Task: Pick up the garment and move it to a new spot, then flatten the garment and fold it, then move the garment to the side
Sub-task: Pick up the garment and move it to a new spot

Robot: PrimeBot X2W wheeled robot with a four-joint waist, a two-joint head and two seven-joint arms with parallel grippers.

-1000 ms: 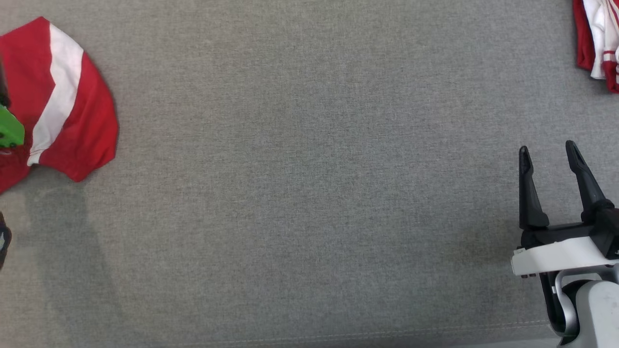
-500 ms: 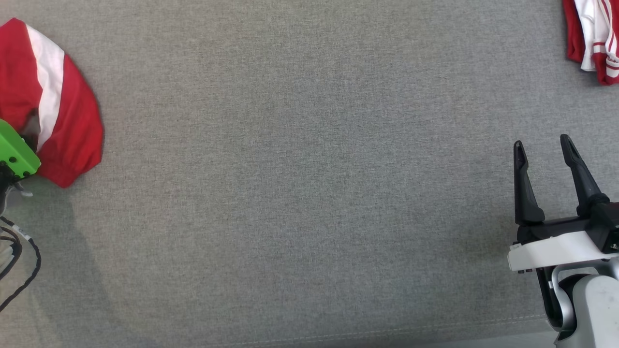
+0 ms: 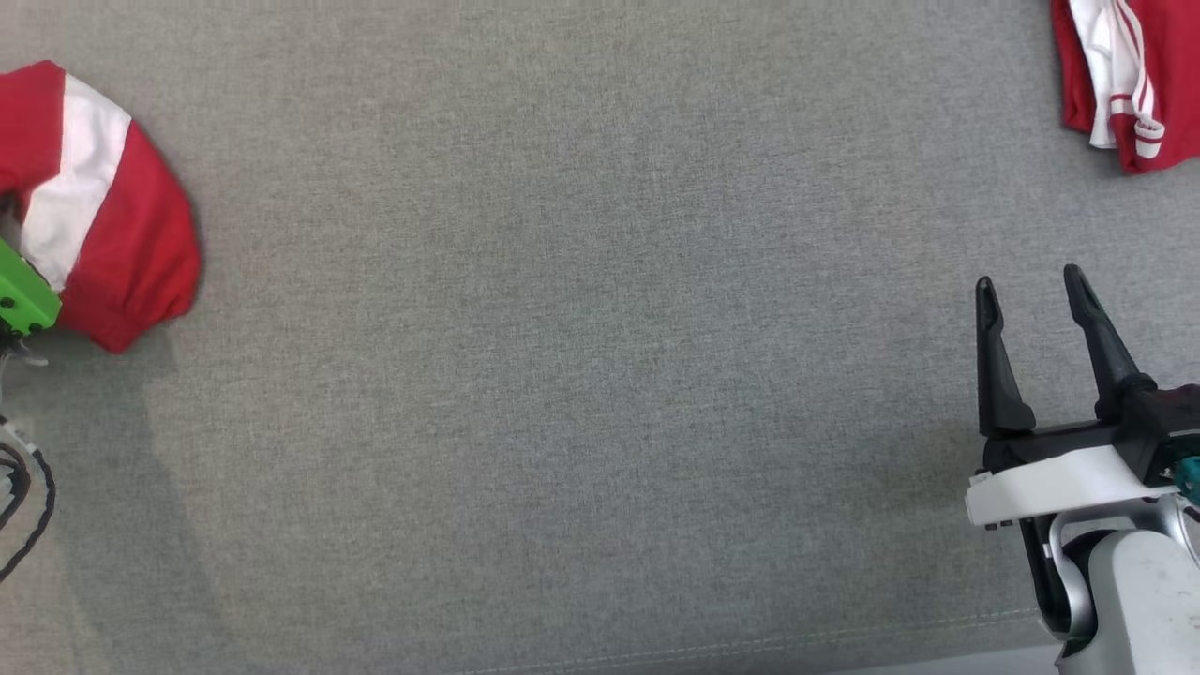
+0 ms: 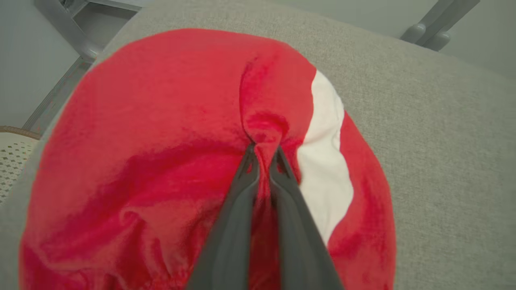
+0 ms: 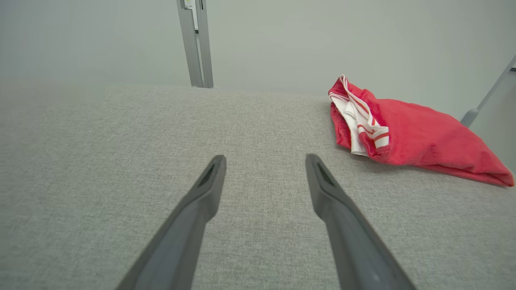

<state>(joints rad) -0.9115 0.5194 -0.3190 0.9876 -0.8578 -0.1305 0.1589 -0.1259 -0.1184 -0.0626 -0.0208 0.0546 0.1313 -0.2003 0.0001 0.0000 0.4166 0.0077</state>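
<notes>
- Garment [image 3: 103,234], red with a broad white band, lies bunched in a rounded heap at the far left edge of the grey fabric-covered bench [image 3: 600,375] in the head view.
- Left end effector [image 4: 264,151] is clenched on that garment. In the left wrist view its two dark fingers are pinched almost together on a raised fold of red cloth, just beside the white band, and the fabric puckers up between the tips.
- A green block [image 3: 23,295] sits at the left edge of the head view, against the garment's lower edge, with a black cable [image 3: 33,506] looping below it.
- Right end effector [image 3: 1028,278] is released, its fingers spread with bare bench between them and nothing held. It sits at the lower right of the head view, well apart from the garment.
- A second cloth [image 3: 1125,84], red with white striped trim, lies folded at the far right corner of the bench. It is beyond the right end effector and not touching it.
- A grey metal post [image 5: 195,44] stands behind the bench's far edge in the right wrist view.
</notes>
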